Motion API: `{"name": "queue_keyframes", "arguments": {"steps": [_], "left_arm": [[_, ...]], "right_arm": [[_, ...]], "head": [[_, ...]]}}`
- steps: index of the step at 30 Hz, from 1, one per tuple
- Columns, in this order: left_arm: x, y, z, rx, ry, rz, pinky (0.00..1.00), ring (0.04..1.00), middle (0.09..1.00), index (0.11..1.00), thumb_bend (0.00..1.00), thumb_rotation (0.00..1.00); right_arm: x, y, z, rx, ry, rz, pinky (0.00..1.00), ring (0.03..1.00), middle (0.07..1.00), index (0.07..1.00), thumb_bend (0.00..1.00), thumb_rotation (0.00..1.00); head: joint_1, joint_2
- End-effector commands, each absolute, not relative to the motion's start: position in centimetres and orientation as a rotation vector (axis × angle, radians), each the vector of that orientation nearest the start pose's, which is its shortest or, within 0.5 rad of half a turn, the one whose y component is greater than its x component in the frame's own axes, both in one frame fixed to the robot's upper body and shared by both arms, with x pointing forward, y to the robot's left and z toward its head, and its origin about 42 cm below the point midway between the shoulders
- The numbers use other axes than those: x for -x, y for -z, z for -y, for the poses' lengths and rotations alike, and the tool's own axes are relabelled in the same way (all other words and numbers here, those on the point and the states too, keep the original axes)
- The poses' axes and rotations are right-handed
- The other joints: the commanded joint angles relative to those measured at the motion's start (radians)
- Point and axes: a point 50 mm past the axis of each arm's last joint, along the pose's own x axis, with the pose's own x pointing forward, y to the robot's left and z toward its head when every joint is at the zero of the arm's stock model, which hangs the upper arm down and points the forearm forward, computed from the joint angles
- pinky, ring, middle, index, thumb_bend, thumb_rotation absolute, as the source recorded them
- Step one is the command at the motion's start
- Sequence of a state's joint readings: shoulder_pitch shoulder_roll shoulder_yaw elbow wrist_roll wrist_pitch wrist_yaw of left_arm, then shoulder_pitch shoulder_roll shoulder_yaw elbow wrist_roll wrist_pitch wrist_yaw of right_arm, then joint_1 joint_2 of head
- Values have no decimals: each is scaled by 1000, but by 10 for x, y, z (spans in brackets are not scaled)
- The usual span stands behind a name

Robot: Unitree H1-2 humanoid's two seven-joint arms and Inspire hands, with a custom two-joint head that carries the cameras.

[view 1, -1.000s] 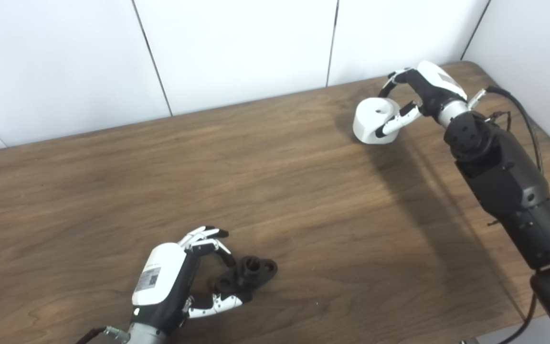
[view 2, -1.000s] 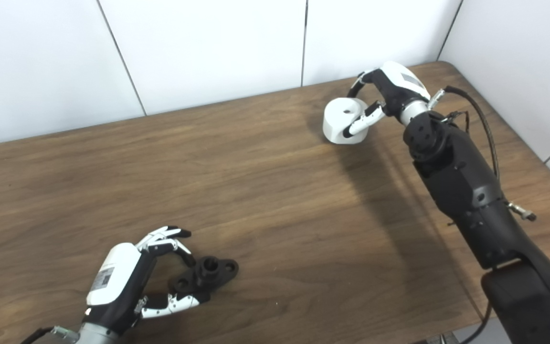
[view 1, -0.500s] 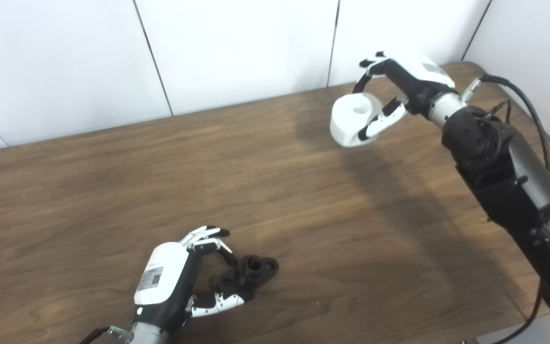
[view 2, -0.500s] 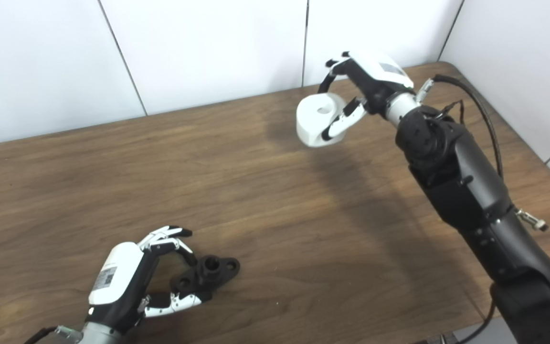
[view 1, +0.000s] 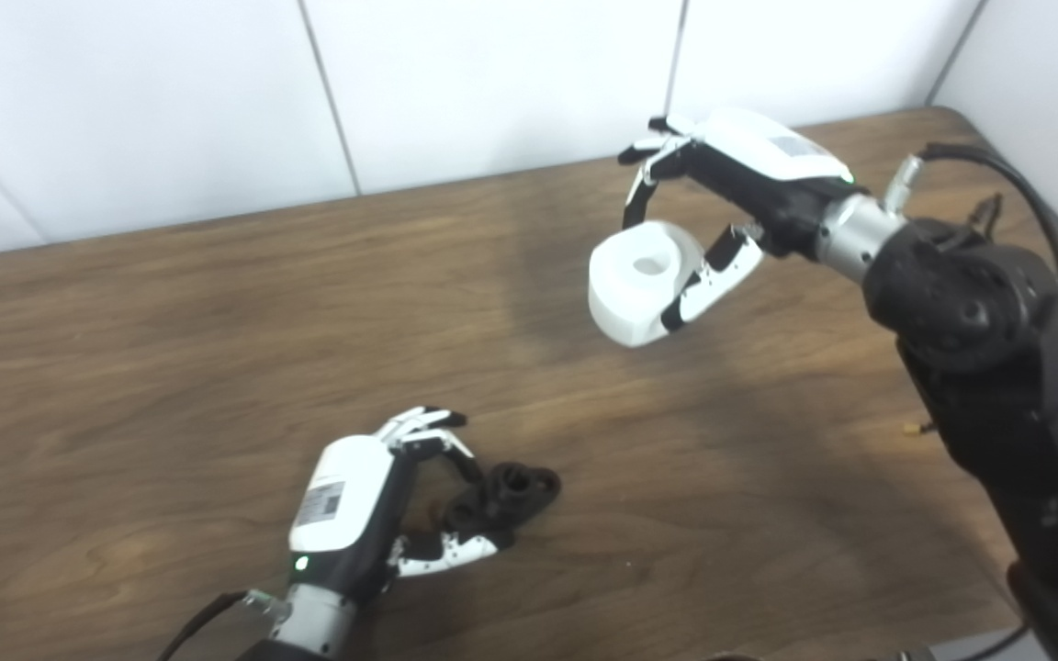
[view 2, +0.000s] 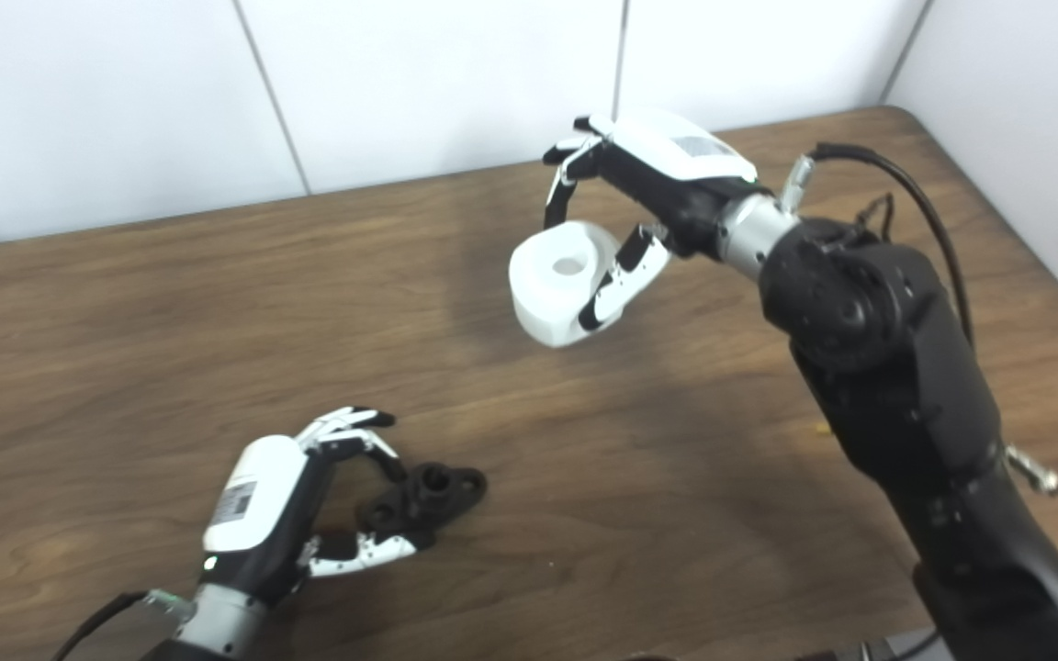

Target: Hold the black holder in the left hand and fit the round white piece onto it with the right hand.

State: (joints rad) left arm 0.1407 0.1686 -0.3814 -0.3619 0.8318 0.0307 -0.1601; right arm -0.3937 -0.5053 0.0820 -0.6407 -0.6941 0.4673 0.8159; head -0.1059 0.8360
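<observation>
One black holder (view 1: 508,491) is lying on the one wooden table (view 1: 171,330), at about seven o'clock; one round white piece (view 1: 636,280) is hanging in the air at about one o'clock; two hands are showing, the left hand (view 1: 359,514) at seven o'clock beside the holder, the right hand (view 1: 731,197) at one o'clock around the piece; one cable (view 1: 1011,179) is looping at two o'clock.

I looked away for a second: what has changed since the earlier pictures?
The right robot hand, shut on the round white plastic piece, lifted it off the brown wooden table and carried it nearer the black plastic holder. The left robot hand stayed gripping that holder on the table. The camera also shifted.
</observation>
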Motion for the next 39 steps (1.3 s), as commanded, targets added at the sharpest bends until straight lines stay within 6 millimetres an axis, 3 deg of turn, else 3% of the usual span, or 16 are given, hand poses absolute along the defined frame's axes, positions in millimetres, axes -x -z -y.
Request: {"name": "queue_keyframes", "arguments": {"steps": [1,12,25,39], "left_arm": [[-209,-132,-149,-919,471,169,745,859,797,488,511,53],[-216,-133,-138,-944,482,160,750,858,793,488,513,53],[-220,-126,-134,-1124,507,149,859,850,763,487,515,53],[-218,-120,-130,-1269,528,181,831,821,735,486,520,53]], "right_arm": [[-299,-351,257,1205,-328,265,967,985,881,487,516,138],[-270,-354,240,1161,-421,318,969,990,885,486,514,139],[-267,-354,234,1106,-452,334,925,999,878,486,516,139],[-260,-355,228,1091,-476,359,911,986,867,485,516,141]], "head": [[9,4],[91,39],[122,26],[129,-6]]}}
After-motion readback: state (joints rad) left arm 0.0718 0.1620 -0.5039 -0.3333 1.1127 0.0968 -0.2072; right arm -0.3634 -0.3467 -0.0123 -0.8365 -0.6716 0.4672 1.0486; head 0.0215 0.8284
